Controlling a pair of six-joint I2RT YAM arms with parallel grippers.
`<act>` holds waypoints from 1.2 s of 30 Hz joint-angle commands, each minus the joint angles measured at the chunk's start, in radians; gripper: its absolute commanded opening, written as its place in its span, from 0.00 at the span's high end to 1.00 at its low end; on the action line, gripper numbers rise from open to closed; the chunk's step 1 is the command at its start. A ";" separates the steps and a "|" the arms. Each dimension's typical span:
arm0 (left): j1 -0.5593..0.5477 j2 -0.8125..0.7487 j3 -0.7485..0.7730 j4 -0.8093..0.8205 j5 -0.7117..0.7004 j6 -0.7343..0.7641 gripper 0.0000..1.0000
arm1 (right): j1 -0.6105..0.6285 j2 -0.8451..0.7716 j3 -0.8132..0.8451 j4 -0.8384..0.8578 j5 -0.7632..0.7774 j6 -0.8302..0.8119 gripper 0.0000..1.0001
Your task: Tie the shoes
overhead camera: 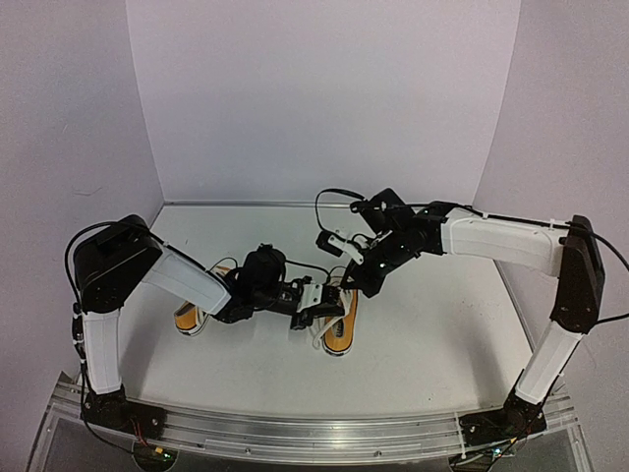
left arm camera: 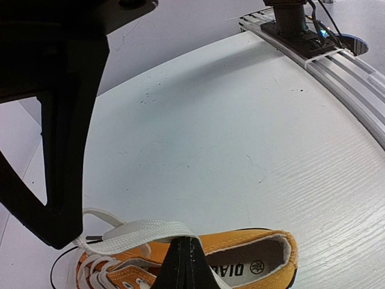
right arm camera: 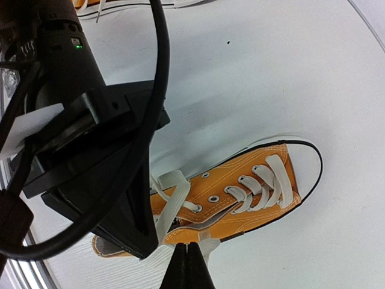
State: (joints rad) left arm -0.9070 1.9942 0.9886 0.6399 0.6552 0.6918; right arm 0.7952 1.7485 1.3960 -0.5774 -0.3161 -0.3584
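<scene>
Your left gripper (left arm camera: pixel 186 256) is clenched on a flat white lace (left arm camera: pixel 141 232) of the orange canvas sneaker (left arm camera: pixel 252 265); your right gripper (right arm camera: pixel 187 265) is clenched on another lace end (right arm camera: pixel 204 247) of the same sneaker.

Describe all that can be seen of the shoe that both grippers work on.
The shoe is an orange canvas low-top with a white toe cap, black-lined white sole and light printed insole. It lies upright on the white table. Its white laces are loose, untied. The left gripper holds a flat lace strand above the opening.

Orange-yellow shoes (overhead camera: pixel 338 329) (white laces (right arm camera: pixel 264 183), light insoles), white table (overhead camera: pixel 423 334), black-and-white arms (overhead camera: pixel 496 241)
</scene>
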 commanded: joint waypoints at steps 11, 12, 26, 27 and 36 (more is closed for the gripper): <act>-0.017 0.054 0.114 0.022 0.075 -0.015 1.00 | 0.001 -0.003 0.004 -0.004 -0.031 -0.015 1.00; -0.019 0.058 0.119 0.020 0.079 -0.015 1.00 | 0.000 0.001 0.008 -0.004 -0.031 -0.014 1.00; -0.033 0.089 0.069 0.136 -0.057 0.028 1.00 | -0.044 -0.069 -0.021 0.036 -0.079 0.135 0.45; -0.033 0.090 0.064 0.148 -0.064 0.028 1.00 | -0.062 -0.096 -0.038 0.054 -0.094 0.163 0.43; -0.034 0.086 0.048 0.140 -0.073 0.052 1.00 | -0.221 -0.316 -0.340 0.326 -0.174 0.589 0.42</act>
State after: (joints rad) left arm -0.9409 2.0715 1.0451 0.7430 0.5954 0.7150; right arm 0.6044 1.4732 1.1602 -0.4016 -0.4336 -0.0041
